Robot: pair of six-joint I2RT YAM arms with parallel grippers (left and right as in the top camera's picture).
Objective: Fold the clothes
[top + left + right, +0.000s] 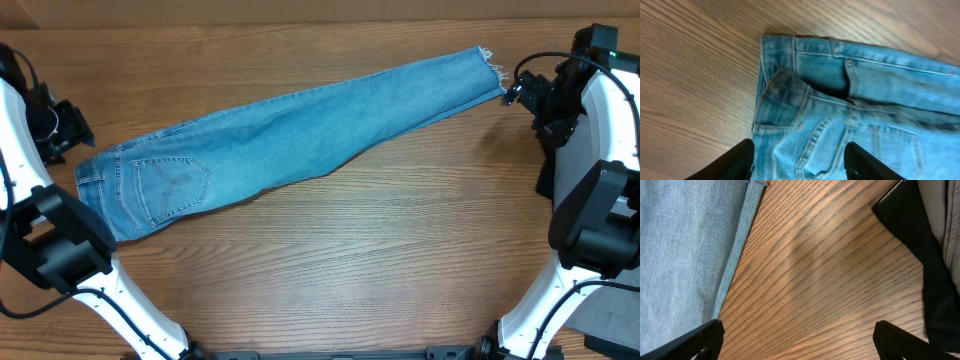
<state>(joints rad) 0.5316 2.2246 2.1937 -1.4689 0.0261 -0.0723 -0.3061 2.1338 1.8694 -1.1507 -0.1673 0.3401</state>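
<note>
The left gripper [800, 146] is open over the waist [790, 50] of the jeans [300, 130] and holds nothing. The right gripper [797, 330] is wide open too, over bare table [380, 250] just beside the hem [487, 65]. The jeans lie flat, waist at the left, hem far right. The legs seem stacked, so one fold looks done. Next, a gripper must pinch one end and carry it to the other. No box or basket shows.

My jeans [290, 130] are light blue denim with tan stitching [790, 127] and a whitish frayed hem [490, 60] at two o'clock. The table [380, 260] is brown wood grain. My left arm [14, 130] and right arm [610, 110] are white with black joints.
</note>
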